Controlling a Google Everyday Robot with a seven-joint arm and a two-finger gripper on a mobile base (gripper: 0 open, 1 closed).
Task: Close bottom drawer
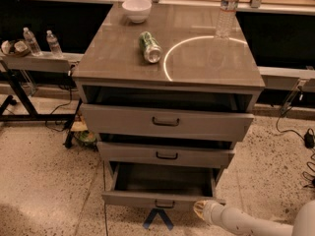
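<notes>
The bottom drawer is the lowest and narrowest of the grey cabinet's three. It stands pulled out, showing its deep grey box, with a small dark bar handle on its front. My white arm comes in from the lower right, and the gripper sits right at the drawer front's right end, just right of the handle. The fingers are visible at the gripper's tip.
The middle drawer and the top drawer are also partly out above. On the cabinet top lie a green can, a white bowl and a water bottle. A side shelf with bottles stands left. Cables lie on the floor at right.
</notes>
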